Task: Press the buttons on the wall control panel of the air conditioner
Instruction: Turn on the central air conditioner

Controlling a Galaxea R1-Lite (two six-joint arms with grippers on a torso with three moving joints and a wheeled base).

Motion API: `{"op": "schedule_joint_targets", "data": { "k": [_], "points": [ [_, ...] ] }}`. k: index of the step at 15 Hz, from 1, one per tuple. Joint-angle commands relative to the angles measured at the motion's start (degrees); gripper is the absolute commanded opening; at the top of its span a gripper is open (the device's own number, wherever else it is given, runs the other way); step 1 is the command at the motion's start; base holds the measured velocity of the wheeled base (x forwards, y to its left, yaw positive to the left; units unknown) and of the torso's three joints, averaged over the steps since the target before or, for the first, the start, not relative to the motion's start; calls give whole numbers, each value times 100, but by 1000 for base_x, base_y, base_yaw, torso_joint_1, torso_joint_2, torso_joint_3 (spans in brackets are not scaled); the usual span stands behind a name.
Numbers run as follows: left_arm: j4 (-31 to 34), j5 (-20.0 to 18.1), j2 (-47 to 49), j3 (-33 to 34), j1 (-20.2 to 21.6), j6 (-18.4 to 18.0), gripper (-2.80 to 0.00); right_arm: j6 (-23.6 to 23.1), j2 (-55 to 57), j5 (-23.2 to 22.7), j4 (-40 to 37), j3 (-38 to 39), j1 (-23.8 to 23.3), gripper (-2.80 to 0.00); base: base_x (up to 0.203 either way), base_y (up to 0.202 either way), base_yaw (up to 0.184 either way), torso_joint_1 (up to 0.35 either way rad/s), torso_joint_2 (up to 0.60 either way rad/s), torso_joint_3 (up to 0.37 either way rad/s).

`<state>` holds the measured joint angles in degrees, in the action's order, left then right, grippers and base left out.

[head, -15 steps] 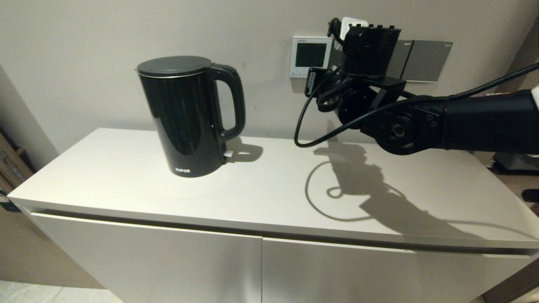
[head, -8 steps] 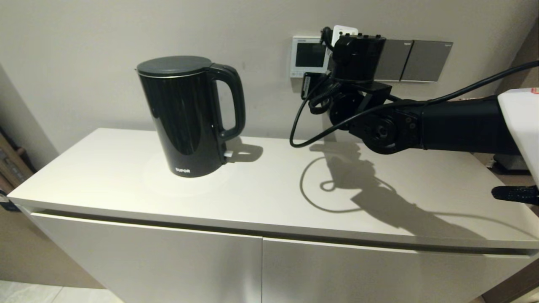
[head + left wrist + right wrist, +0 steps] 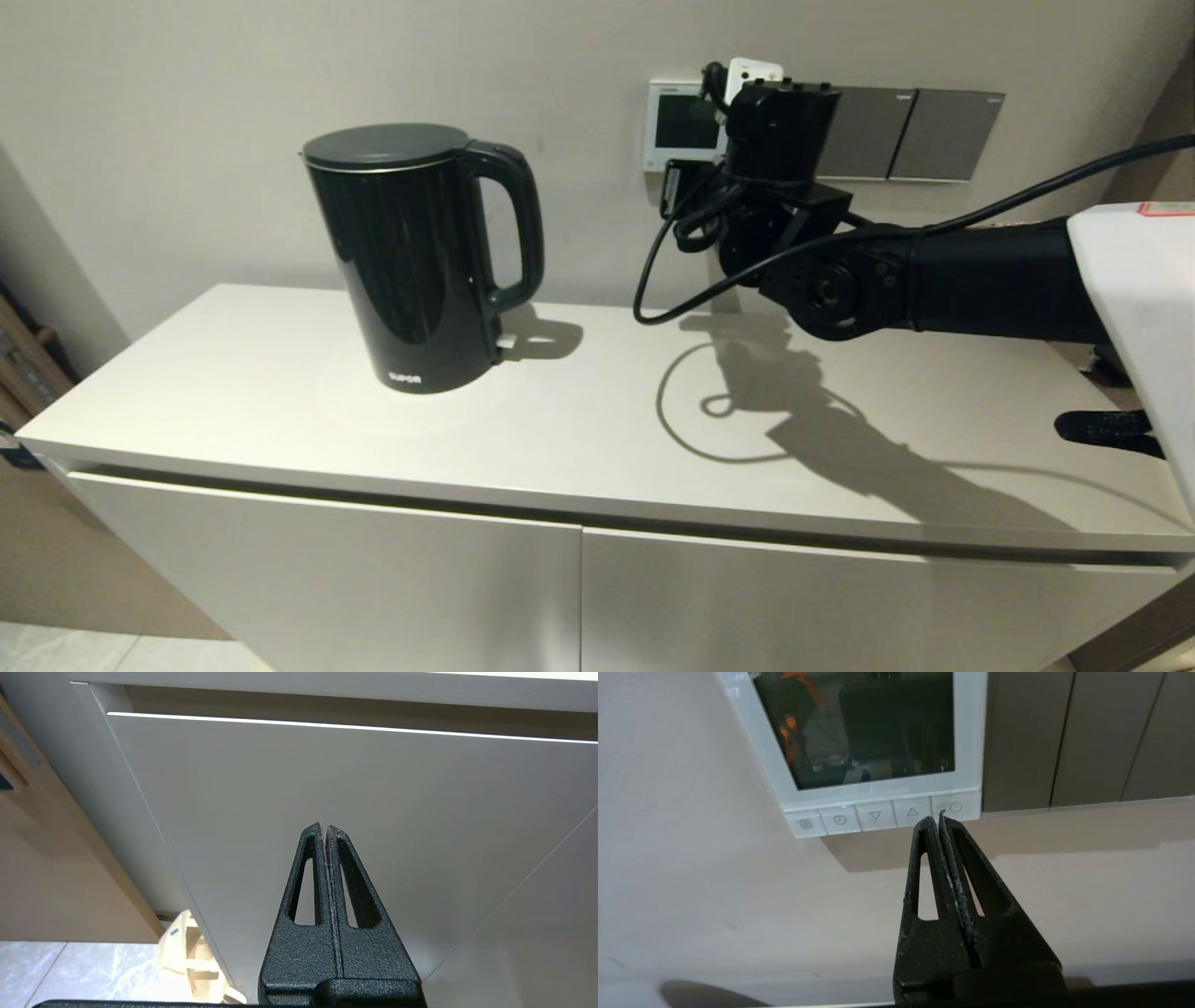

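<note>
Right gripper (image 3: 934, 817) has swung leftward along wall over last second, jaws pressed together, tip now just below buttons (image 3: 882, 815), at seam between up-arrow and power keys. Contact apparently not yet made. Panel (image 3: 680, 124) screen dark. Left gripper (image 3: 323, 829) parked by cabinet (image 3: 327, 788), jaws closed.

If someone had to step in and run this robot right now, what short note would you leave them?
Right gripper: shut, empty, raised to the wall, its tip just under the row of buttons on the wall control panel, roughly between the up-arrow and power buttons. I cannot tell whether it touches.
Left gripper: shut, empty, parked low in front of the cabinet door.
Panel screen is dark, so no press shows as done.
Left to do: press the buttons.
Black kettle stands on the cabinet top, well clear of the arm; dark grey switch plates sit beside the panel.
</note>
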<state>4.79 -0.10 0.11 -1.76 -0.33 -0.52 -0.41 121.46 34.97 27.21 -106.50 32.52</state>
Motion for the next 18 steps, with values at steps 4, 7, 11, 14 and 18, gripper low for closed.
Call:
{"op": "schedule_joint_targets", "data": {
  "k": [4,7,11,14,18],
  "points": [
    [4,0,-2,0,-2,0,-280,-27,168,3,6,-159,-27,-280,0,0,0,0,0,0],
    [4,1,-2,0,-2,0,-280,-55,208,1,17,-178,-67,-280,0,0,0,0,0,0],
    [4,1,-2,0,-2,0,-280,-64,219,-8,12,-294,-106,-280,0,0,0,0,0,0],
    [4,1,-2,0,6,0,-280,-64,159,-8,12,-301,-106,-280,0,0,0,0,0,0],
    [4,1,-2,0,-2,0,-280,-134,204,-8,12,-301,-141,-280,0,0,0,0,0,0]
  ]
}}
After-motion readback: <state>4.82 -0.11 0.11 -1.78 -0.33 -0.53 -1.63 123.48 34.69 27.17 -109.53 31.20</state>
